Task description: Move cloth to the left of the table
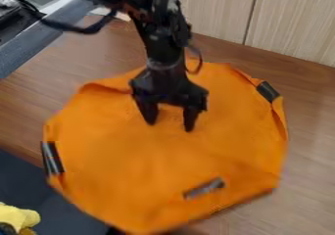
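An orange cloth (157,165) with black patches near its edges lies spread over the middle of the wooden table, and its lower part reaches past the table's front edge. The gripper (170,126) hangs over the upper middle of the cloth, pointing down. Its two fingers stand apart with orange cloth visible between them. Whether the fingertips touch the cloth cannot be told.
The wooden table (304,131) extends to the right of the cloth and to its upper left. A grey ledge (46,35) with a sink behind it is at the upper left. Pale wall panels (294,23) border the back. A yellow object (18,217) sits at the lower left.
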You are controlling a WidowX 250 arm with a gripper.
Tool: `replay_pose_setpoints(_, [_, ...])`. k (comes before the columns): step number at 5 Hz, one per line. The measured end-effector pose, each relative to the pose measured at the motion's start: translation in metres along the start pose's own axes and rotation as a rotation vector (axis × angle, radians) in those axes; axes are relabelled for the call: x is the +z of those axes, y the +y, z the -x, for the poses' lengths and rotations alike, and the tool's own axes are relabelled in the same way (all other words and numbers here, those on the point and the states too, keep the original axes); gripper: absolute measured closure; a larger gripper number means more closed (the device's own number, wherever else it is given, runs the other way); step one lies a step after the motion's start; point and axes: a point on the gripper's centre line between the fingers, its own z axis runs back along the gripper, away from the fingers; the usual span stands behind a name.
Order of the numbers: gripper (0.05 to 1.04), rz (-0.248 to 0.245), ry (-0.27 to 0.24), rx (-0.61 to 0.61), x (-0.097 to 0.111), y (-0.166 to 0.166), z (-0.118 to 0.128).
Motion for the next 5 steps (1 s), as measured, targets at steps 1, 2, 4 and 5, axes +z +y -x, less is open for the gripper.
replay_pose_setpoints(1, [0.084,-0.02,0.003,0.034,-0.003,0.022,-0.03])
replay_pose_setpoints(2, [0.084,-0.055,0.002,0.045,-0.007,0.039,-0.056])
replay_pose_setpoints(4, [0.084,-0.065,0.001,0.075,-0.009,0.059,-0.077])
replay_pose_setpoints(5, [0.084,-0.044,0.023,0.068,-0.003,0.06,-0.067])
